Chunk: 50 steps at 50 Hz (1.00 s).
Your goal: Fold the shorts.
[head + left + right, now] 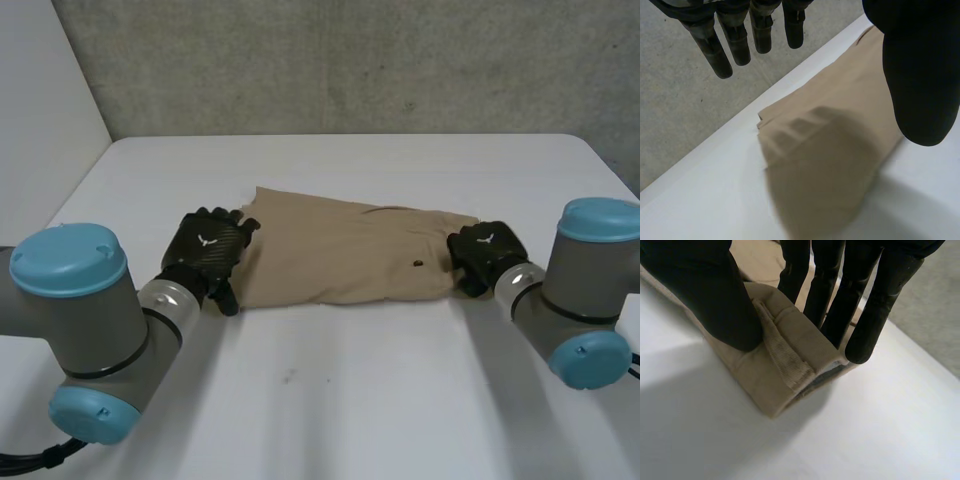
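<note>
The white surface (pixel 330 400) carried the tan shorts (pixel 350 255), which lay flat and doubled over once, stretched out between the two sets of fingers.

The left hand (pixel 205 250) sat at the leg end. Its fingers (pixel 735 42) were straight and spread, holding nothing. The hem edge lay below the fingertips, between them and the thumb (pixel 920 75), and their shadow fell on the cloth, so they looked clear of it.

The right hand (pixel 485 250) was at the other end, on the waistband (pixel 785 355). The thumb (pixel 715 295) pressed on the top layer and the straight fingers (pixel 872 315) came down against the far edge, so the band was pinched between them. Just past the fingertips the stacked layers gaped a little. A small dark spot (pixel 416 264), perhaps a button, showed on the cloth close beside these fingers.

The shorts looked light, soft and limp, neither fragile nor slick. They would sag and drape wherever unsupported, and the layers could slide over each other. The waistband, thick with seams, seemed the stiffest part and the surest hold. At the leg end the best place was probably the hem corner under the left fingers, pinched so that every layer was caught. A grasp on the top layer alone would likely peel the fold open.
</note>
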### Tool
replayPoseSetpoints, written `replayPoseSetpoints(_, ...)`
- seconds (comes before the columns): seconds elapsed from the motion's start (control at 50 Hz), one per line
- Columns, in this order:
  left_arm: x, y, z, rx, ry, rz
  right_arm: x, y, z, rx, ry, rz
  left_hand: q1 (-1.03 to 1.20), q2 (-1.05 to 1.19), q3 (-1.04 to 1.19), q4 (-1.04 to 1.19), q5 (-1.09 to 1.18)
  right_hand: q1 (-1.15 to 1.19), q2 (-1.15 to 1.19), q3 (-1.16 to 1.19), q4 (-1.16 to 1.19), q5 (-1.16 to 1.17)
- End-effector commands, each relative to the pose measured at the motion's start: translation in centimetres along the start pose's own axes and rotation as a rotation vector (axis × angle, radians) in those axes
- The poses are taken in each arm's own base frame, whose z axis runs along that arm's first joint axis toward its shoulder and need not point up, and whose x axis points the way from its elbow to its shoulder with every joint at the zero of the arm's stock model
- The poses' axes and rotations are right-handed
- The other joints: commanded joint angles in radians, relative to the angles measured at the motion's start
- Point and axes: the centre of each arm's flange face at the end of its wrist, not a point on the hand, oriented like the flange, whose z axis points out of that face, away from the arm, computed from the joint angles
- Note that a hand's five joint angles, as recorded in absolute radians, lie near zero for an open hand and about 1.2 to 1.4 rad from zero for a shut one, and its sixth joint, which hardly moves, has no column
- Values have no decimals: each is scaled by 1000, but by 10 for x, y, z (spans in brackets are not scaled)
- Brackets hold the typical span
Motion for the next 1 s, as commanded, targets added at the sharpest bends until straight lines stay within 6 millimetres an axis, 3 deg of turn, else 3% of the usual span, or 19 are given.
replayPoseSetpoints(0.02,-2,-6,-5,14,-6,1,44,-19,-16,-7,102,-68,11,-1,-9,0,-18,525,245,238,207,284)
replayPoseSetpoints(0.14,-7,-15,-10,37,-18,1,84,-18,-25,-131,136,-339,8,-4,-12,-3,-21,525,245,238,207,284)
replayPoseSetpoints(0.24,-9,-20,-12,55,-24,-1,81,-39,-20,-84,130,-540,8,-4,-12,-3,-21,525,245,238,207,284)
replayPoseSetpoints(0.28,-9,-22,-12,59,-26,0,65,-57,-20,-16,107,-587,8,-4,-12,-3,-21,525,245,238,207,284)
replayPoseSetpoints(0.3,-9,-22,-12,60,-26,0,46,-78,-21,63,88,-626,8,-4,-12,-3,-21,525,245,238,207,284)
replayPoseSetpoints(0.36,-11,-26,-11,72,-34,0,15,-103,-22,187,32,-663,8,-4,-12,-3,-21,525,245,238,207,284)
replayPoseSetpoints(0.38,-11,-27,-10,75,-37,0,-8,-111,-23,260,-31,-680,8,-4,-12,-3,-21,525,245,238,207,284)
replayPoseSetpoints(0.44,-13,-33,-8,100,-46,-1,-47,-116,-28,364,-165,-706,8,-4,-12,-3,-21,525,245,238,207,284)
replayPoseSetpoints(0.46,-13,-35,-7,108,-48,0,-73,-116,-34,418,-254,-728,8,-4,-12,-3,-21,525,245,238,207,284)
replayPoseSetpoints(0.48,-15,-38,-5,119,-55,-2,-87,-115,-38,446,-302,-742,5,-7,-15,-6,-24,525,245,238,207,284)
replayPoseSetpoints(0.54,-18,-43,-3,133,-63,-4,-131,-100,-49,510,-461,-793,5,-7,-15,-6,-24,525,245,238,207,284)
replayPoseSetpoints(0.6,-23,-49,0,153,-85,-9,-147,-86,-49,505,-519,-811,5,-7,-15,-6,-24,525,245,238,207,284)
replayPoseSetpoints(0.62,-25,-51,1,159,-95,-13,-149,-81,-48,485,-527,-810,5,-7,-15,-6,-24,351,72,64,34,110)
replayPoseSetpoints(0.7,-33,-62,8,187,-147,-52,-142,-86,-51,435,-508,-738,2,-10,-18,-9,-27,-531,-811,-818,-849,-772)
replayPoseSetpoints(0.76,-36,-71,11,212,-166,-70,-129,-95,-53,385,-486,-585,5,-7,-15,-6,-24,-697,-977,-984,-1014,-938)
replayPoseSetpoints(0.78,-37,-76,12,229,-168,-73,-112,-107,-55,360,-469,-414,5,-7,-15,-6,-24,-697,-977,-984,-1014,-938)
replayPoseSetpoints(0.88,-29,-82,24,251,-143,-73,-63,-138,-67,336,-456,71,8,-4,-12,-3,-21,-697,-977,-984,-1014,-938)
replayPoseSetpoints(0.94,-4,-86,29,267,-76,-67,-26,-134,-61,283,-398,296,8,-4,-12,-3,-21,-697,-977,-984,-1014,-938)
replayPoseSetpoints(1.0,26,-80,39,253,-3,-59,-7,-124,-55,245,-343,330,17,5,-3,6,-13,-697,-977,-984,-1014,-938)
